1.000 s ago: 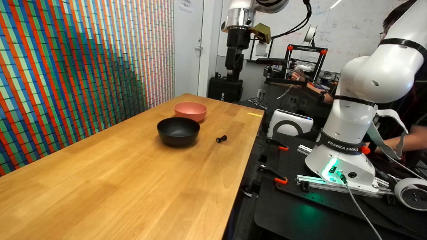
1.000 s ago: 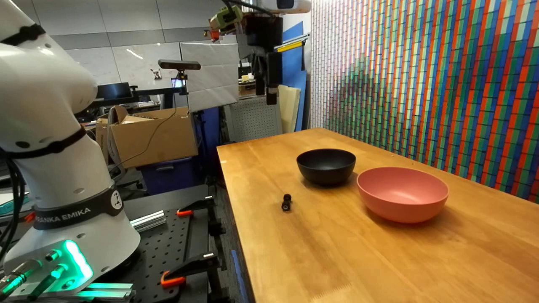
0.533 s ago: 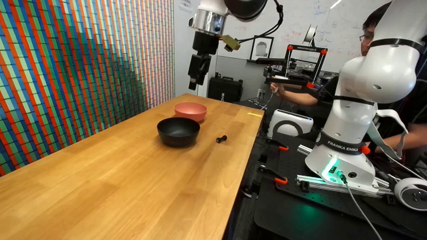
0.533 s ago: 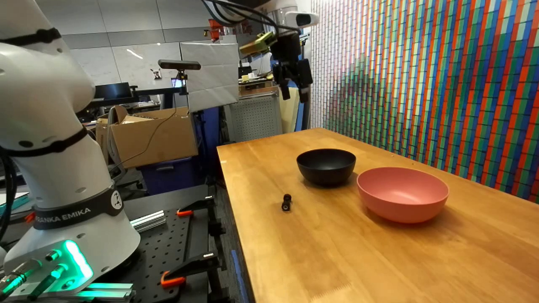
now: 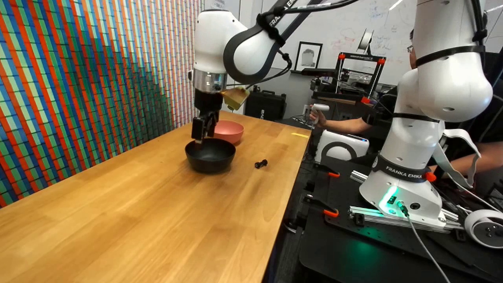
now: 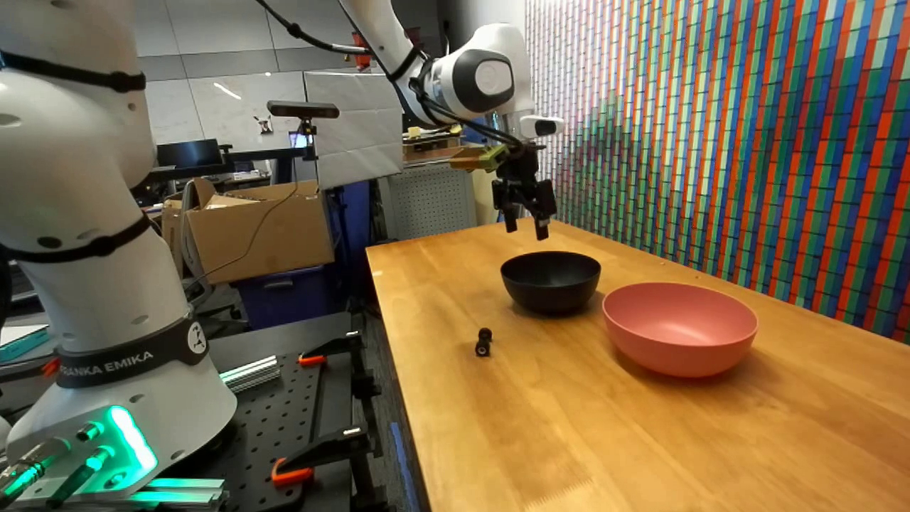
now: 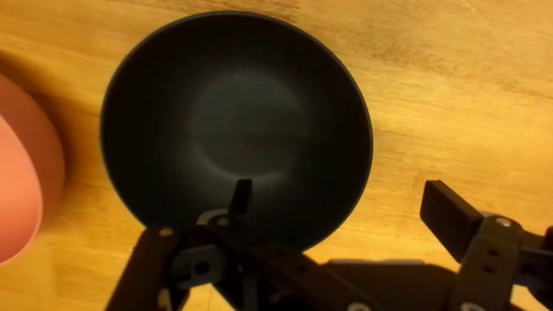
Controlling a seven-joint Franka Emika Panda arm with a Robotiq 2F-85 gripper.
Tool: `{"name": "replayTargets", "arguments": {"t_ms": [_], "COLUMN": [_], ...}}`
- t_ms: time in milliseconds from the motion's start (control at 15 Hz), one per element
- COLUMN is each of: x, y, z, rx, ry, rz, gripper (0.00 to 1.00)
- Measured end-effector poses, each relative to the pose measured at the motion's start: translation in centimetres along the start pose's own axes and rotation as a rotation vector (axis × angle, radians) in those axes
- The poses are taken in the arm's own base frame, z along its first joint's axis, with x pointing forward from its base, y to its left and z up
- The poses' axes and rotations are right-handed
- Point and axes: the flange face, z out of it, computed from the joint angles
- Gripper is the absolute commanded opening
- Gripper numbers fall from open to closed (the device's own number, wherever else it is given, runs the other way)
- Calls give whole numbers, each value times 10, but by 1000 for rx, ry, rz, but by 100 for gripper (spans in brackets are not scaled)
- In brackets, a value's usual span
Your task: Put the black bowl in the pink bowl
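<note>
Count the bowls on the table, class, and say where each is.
2: the black bowl, below the open hand; the pink bowl, beside the black one, not touching.

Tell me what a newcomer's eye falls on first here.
Likely the multicoloured wall beside the wooden table, filling one side of both exterior views. Next, the salmon-pink bowl and the black bowl, side by side but apart on the table. Then the open gripper, hanging above the black bowl's edge.
</note>
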Motion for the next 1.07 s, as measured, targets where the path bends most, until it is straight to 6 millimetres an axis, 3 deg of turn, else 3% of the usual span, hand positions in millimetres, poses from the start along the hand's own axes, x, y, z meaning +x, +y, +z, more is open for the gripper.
{"name": "replayTargets", "arguments": {"t_ms": [67,133,200,333,533,733,800,1000,1067], "x": [4,7,8,10,11,11,11,11,12], "y": [-6,-13,-22,-37,-48,-39,-33,-13,-7], "z": [13,25,35,48,54,56,57,61,60], "rx": [4,8,10,15,19,10,5,-13,-17], "ry": [-14,-27,-39,-53,-61,-64,-65,-72,-71], "rz": [1,-1,-7,-20,-34,-21,-12,19,26], "gripper": [100,75,75,58,35,11,5,0,5]}}
